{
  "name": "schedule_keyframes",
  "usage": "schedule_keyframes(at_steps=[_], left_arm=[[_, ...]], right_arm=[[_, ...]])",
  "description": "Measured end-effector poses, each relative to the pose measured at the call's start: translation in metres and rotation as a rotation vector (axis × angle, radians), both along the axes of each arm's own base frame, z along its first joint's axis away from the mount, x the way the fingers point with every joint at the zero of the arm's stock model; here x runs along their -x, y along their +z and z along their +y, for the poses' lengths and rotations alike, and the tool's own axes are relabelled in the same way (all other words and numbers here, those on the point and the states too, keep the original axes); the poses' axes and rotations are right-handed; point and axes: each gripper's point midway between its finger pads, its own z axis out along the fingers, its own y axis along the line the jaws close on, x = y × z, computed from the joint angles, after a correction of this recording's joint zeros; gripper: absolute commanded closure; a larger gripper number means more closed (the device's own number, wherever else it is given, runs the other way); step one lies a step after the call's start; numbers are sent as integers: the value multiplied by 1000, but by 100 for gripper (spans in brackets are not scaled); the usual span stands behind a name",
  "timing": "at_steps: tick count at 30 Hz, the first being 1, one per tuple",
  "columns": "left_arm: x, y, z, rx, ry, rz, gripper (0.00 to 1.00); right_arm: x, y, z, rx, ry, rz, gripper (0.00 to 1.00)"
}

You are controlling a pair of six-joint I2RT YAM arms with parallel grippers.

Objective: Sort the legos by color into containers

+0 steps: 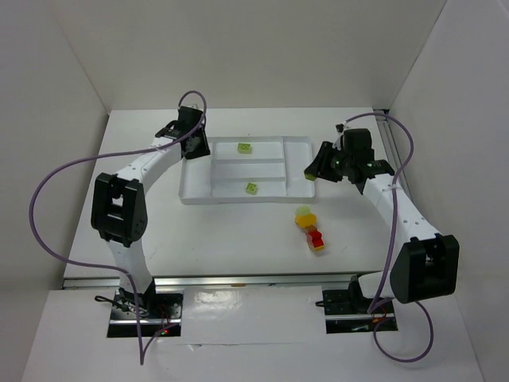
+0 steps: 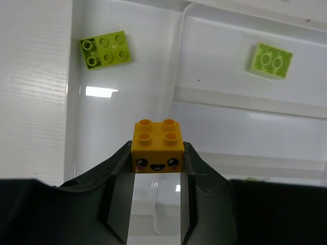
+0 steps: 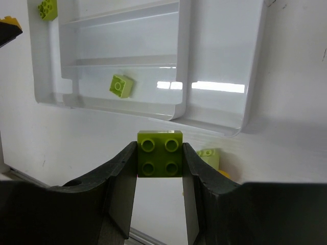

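At the white ridged plastic tray [image 1: 298, 163], our left fingers [image 2: 102, 186] clamp a smiling yellow-orange brick [image 2: 157, 145], our right fingers [image 3: 115, 184] a lime-green brick [image 3: 160, 153]; dropped high, either may hop a ridge.

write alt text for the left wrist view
The left fingers grip a yellow-orange brick with a smiling face printed on its side, studs up, over a white compartment tray. Beyond it, two lime green bricks lie in separate compartments: a six-stud brick upper left, a smaller brick upper right.
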Motion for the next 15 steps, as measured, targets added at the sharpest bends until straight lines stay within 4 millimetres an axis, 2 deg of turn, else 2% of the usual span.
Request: schedule_keyframes(at_steps=[2, 4, 7, 9, 12, 15], left_arm=[[2, -5, 6, -13, 13, 19, 100], [4, -5, -1, -15, -6, 19, 100], [5, -5, -29, -13, -66, 15, 100], [-2, -7, -52, -6, -109, 8, 100], [-6, -23, -83, 10, -172, 30, 100], [-7, -46, -93, 15, -194, 74, 100]], right_arm=[[0, -1, 0, 1, 1, 3, 76], [0, -4, 1, 3, 2, 10, 76], [0, -8, 4, 7, 9, 23, 76], [1, -10, 5, 9, 12, 29, 76], [2, -12, 6, 15, 14, 36, 76], [3, -13, 6, 20, 14, 43, 76]])
